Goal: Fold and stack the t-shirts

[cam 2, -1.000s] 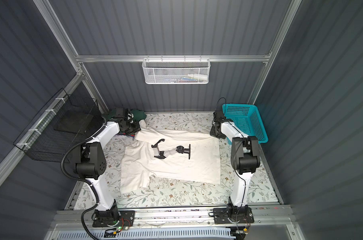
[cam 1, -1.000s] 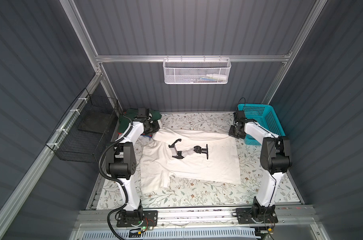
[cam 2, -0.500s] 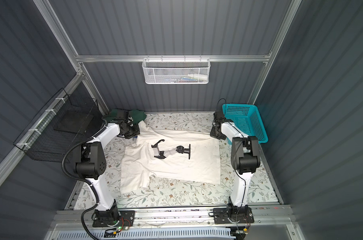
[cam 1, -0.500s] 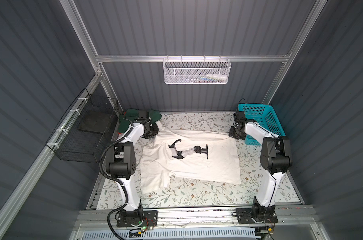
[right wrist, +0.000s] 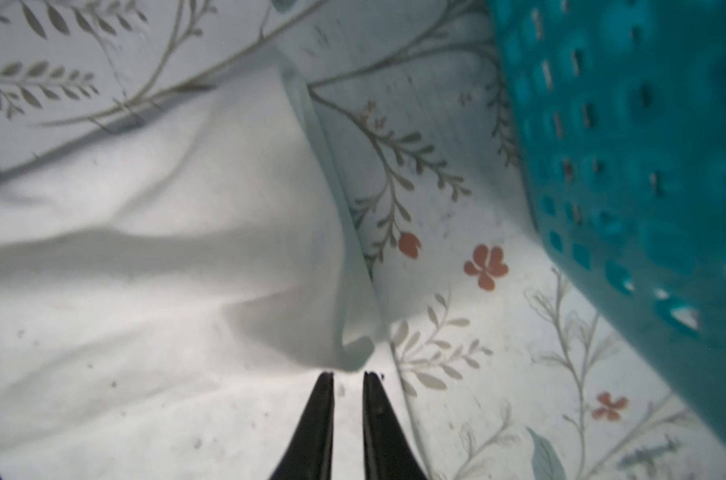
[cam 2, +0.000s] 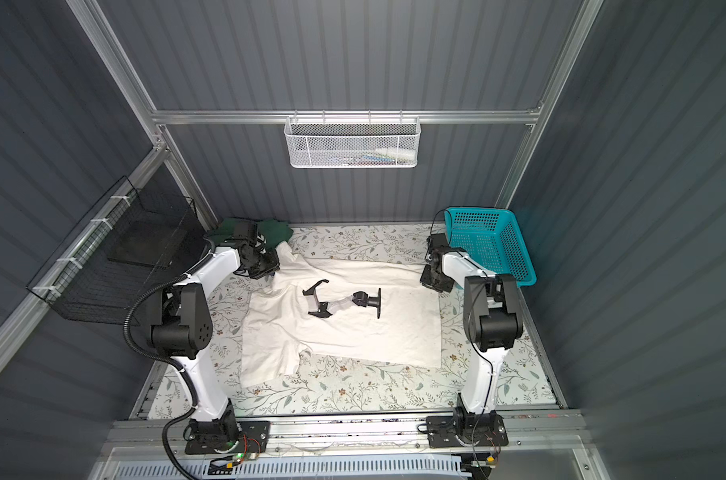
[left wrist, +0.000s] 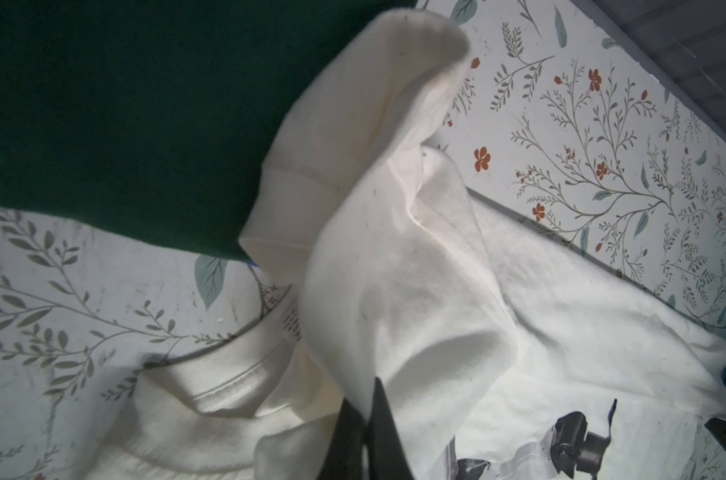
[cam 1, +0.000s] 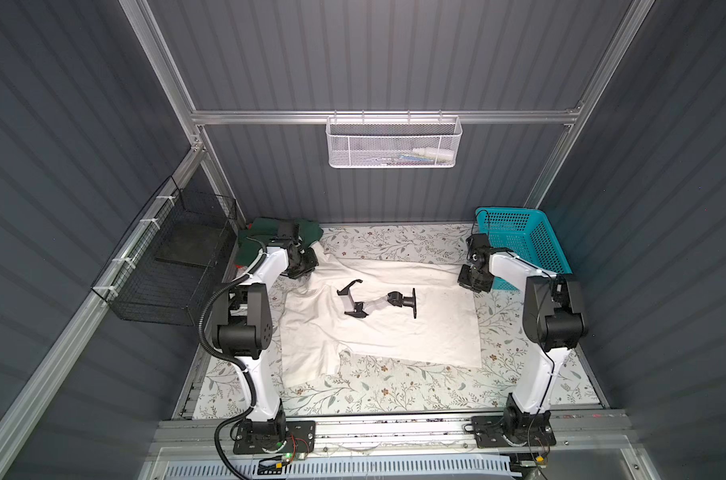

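Your left gripper (left wrist: pixel 366 401) reaches far forward, pinched closed, while your right gripper (right wrist: pixel 348 376), equally far and low, has its jaws slightly apart.

Item: robotics lab work cell. Grey ribbed panels (cam 1: pixel 394 62) are enclosing a bench, with an aluminium frame (cam 1: pixel 269 117) bracing them. A left arm (cam 1: pixel 253 316) and a right arm (cam 1: pixel 552 316) are standing bolted to a metal rail (cam 1: pixel 394 432), exposed wiring trailing at their bases. A white mesh basket (cam 1: pixel 394 145) and a black wire basket (cam 1: pixel 166 270) are hanging from the frame. A floral cover (cam 1: pixel 394 395) is lining the bench.
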Controlling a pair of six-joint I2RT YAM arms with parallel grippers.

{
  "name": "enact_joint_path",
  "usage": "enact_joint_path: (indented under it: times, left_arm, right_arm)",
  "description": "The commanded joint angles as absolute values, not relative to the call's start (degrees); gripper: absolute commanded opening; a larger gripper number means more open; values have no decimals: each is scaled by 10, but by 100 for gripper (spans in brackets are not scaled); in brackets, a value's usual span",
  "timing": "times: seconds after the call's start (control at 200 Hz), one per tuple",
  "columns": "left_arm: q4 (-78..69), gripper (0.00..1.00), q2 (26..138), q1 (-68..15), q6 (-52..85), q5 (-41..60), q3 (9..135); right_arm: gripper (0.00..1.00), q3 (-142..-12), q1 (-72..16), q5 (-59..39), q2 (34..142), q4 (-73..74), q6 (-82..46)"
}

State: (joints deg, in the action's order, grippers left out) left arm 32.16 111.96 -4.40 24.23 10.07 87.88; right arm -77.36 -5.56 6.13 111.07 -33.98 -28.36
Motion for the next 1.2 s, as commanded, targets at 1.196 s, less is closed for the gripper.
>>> enact_joint_path:
  times: [1.196]
  left_arm:
    - [306, 0, 1056, -36, 263, 105, 815]
  right_arm:
    - [15, -803, -42, 66, 1147, -341, -299]
